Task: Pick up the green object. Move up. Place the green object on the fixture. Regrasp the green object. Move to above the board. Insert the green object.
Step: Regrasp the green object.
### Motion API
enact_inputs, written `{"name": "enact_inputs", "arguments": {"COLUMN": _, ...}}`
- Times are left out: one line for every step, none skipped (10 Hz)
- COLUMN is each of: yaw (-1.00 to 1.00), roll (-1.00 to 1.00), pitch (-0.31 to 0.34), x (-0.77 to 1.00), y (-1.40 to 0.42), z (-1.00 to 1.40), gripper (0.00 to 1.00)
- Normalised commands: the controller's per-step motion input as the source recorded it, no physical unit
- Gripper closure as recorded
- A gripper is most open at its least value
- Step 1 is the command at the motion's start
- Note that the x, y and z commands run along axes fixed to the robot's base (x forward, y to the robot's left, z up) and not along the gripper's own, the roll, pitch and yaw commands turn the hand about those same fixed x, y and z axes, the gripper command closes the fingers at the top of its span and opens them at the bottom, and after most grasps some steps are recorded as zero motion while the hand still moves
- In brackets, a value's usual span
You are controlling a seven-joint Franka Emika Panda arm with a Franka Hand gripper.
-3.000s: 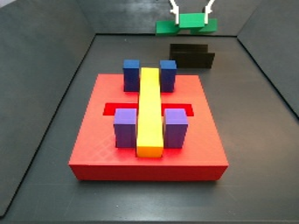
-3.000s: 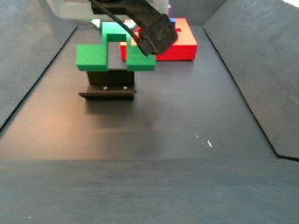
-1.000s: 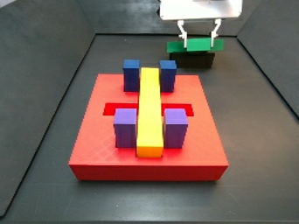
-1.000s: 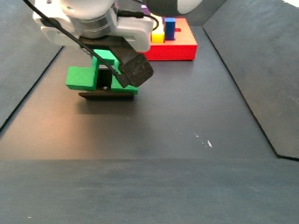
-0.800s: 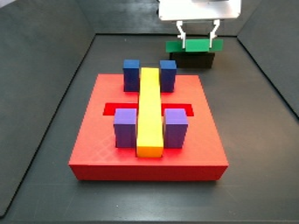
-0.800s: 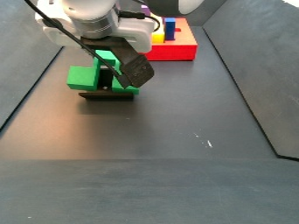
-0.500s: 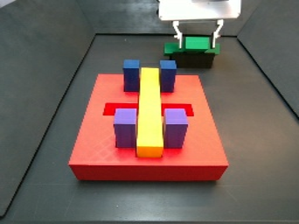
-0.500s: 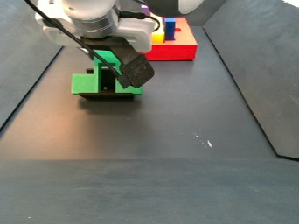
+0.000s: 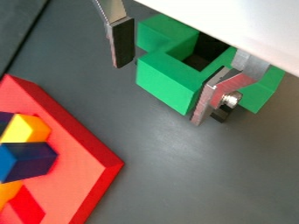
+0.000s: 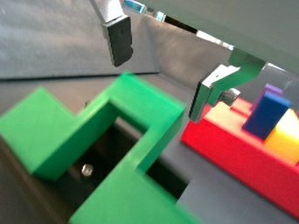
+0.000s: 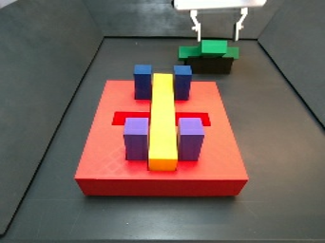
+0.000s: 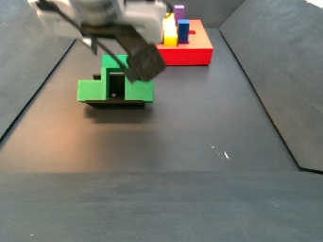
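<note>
The green object [image 11: 210,49] lies on the black fixture [image 11: 211,65] at the far end of the floor, past the red board [image 11: 162,142]. In a side view it sits flat on the fixture [image 12: 116,103] as a green block [image 12: 113,90]. My gripper [image 11: 216,23] is open and empty, just above the green object, its fingers [image 11: 193,21] apart on either side. Both wrist views show the green object [image 9: 173,77] [image 10: 103,144] below and between the open fingers [image 9: 119,44] [image 10: 118,39], not touched. The gripper [image 12: 132,59] is blurred in a side view.
The board carries two blue blocks [image 11: 143,74], two purple blocks [image 11: 135,140] and a long yellow bar [image 11: 164,119] over its cross-shaped slot. Its corner shows in both wrist views [image 9: 59,149] [image 10: 239,157]. Dark walls [image 11: 70,85] enclose the floor.
The gripper lowered the green object onto the fixture, opened and let it go, then rose a little. The green object now rests on the fixture.
</note>
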Motion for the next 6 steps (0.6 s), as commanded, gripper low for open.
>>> {"name": "enact_inputs", "arguments": {"yaw": 0.02, "roll": 0.0, "pitch": 0.12, "x": 0.0, "y": 0.01, "z": 0.56, "gripper": 0.0}}
{"name": "enact_inputs", "arguments": {"yaw": 0.07, "roll": 0.23, "pitch": 0.203, "x": -0.05, "y": 0.0, "z": 0.57, "gripper": 0.0}}
{"name": "enact_inputs", "arguments": {"yaw": 0.23, "roll": 0.8, "pitch": 0.463, "x": 0.0, "y": -0.15, "z": 0.52, "gripper": 0.0}}
{"name": "enact_inputs", "arguments": {"yaw": 0.29, "roll": 1.0, "pitch": 0.494, "x": 0.05, "y": -0.12, "z": 0.41, "gripper": 0.0}}
{"name": "enact_inputs", "arguments": {"yaw": 0.27, "roll": 1.0, "pitch": 0.509, "x": 0.05, "y": -0.12, "z": 0.34, "gripper": 0.0}}
{"name": "enact_inputs", "arguments": {"yaw": 0.22, "roll": 1.0, "pitch": 0.44, "x": 0.01, "y": -0.22, "z": 0.29, "gripper": 0.0}}
